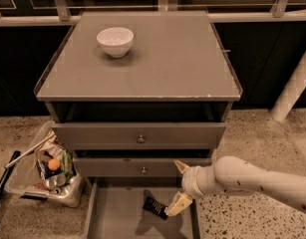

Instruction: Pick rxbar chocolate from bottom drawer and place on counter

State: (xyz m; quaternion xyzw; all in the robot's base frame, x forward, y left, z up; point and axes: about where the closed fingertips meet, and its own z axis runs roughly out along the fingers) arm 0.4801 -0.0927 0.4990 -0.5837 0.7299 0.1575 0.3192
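1. We see the gripper (179, 185) low before the cabinet, over the open bottom drawer (117, 222). Its fingers are spread wide and grip nothing, so we judge it is lining up a grasp.
2. The rxbar chocolate (154, 206) lies flat on the drawer floor, with the lower finger just beside its right end.
3. The counter (162, 68) bears a white bowl (115, 41), and a floor bin (40, 176) holds litter.

counter (157, 68): glossy grey | bowl (115, 41): white | bottom drawer (117, 218): plain grey | rxbar chocolate (154, 206): black, pale lettering | gripper (173, 188): over bottom drawer, just beside rxbar chocolate, cream fingers spread | arm (252, 180): white | floor (252, 133): beige, dark-speckled
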